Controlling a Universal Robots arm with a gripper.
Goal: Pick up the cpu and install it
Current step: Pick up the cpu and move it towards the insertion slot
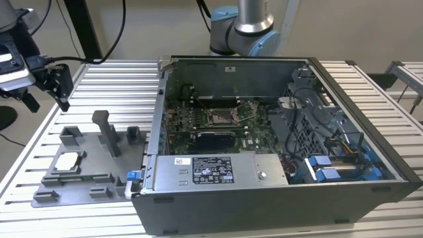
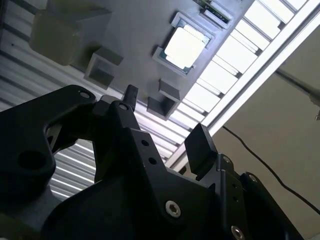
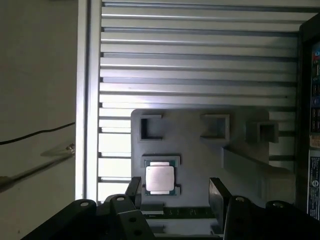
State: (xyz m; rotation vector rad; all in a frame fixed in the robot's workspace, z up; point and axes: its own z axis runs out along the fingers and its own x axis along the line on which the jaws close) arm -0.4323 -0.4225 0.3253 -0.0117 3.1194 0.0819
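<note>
Pale silver cpu (image 1: 68, 161); mid-grey tray (image 1: 79, 192); ribbed silvery surface (image 1: 112, 84); black gripper (image 3: 175, 190); dark grey case (image 1: 264, 201), green board (image 1: 177, 124) inside.
</note>
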